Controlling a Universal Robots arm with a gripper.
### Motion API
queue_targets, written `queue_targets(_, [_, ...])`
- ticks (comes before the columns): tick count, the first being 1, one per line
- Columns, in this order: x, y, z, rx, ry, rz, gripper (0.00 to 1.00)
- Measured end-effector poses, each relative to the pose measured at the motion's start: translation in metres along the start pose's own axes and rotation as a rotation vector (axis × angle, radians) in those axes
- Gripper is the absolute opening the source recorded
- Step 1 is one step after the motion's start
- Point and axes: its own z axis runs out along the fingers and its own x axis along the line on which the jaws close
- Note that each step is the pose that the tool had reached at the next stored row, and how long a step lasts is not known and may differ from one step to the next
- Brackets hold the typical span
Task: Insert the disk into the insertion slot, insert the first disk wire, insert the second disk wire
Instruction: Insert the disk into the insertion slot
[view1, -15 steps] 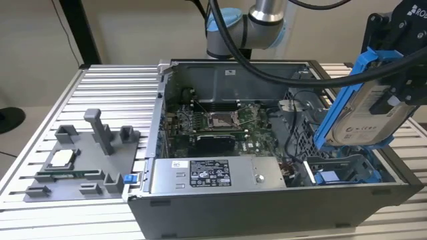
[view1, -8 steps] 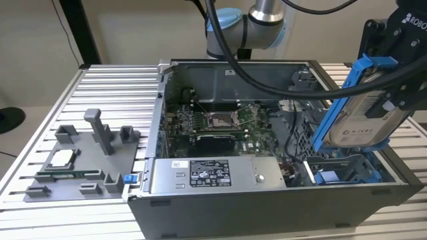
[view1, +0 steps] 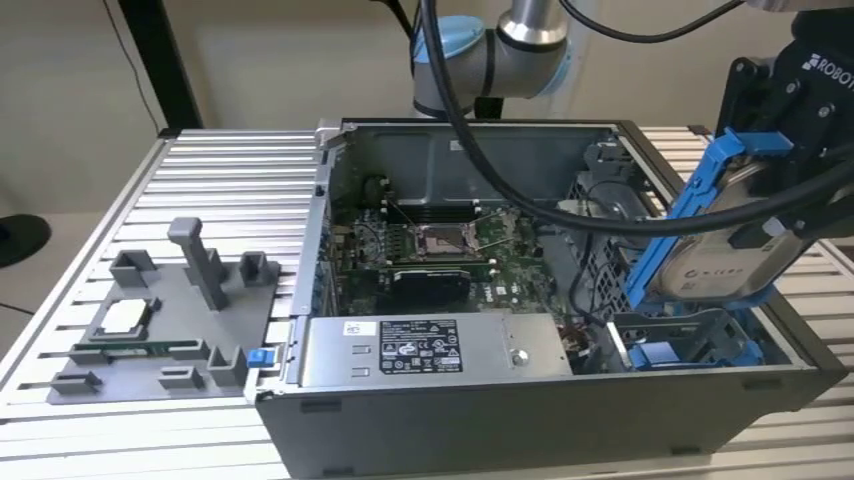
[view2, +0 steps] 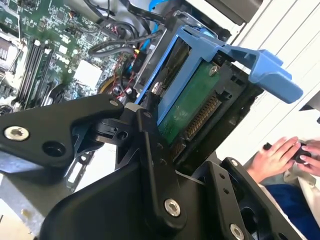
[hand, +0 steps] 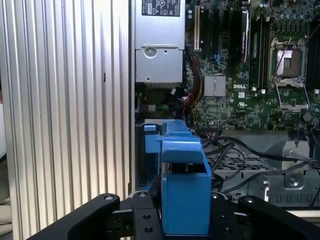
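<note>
The blue-framed silver hard drive (view1: 707, 262) was held tilted by the clamped end effector (view1: 778, 200) above the grey metal drive bay (view1: 687, 348), rail alignment being judged essential.

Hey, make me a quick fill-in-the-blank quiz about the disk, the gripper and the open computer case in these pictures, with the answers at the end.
1. The gripper holds the disk, which is clipped in a ____ plastic carrier frame.
2. The disk hangs tilted ____ the insertion slot, not yet in it.
3. In the exterior view, the grey power-supply box lies to the slot's ____.

Missing words: blue; above; left.
</note>
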Motion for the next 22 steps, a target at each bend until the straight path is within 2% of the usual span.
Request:
queue_targets(10, [0.0027,-0.005,0.0121,-0.0003,-0.0133,0.0,0.0])
queue_targets(16, [0.0042,-0.0072,0.0217,-0.0006,-0.0239,0.0,0.0])
queue_targets(22, [0.0084,-0.009,0.0306,-0.0016,-0.0239,0.001,0.0])
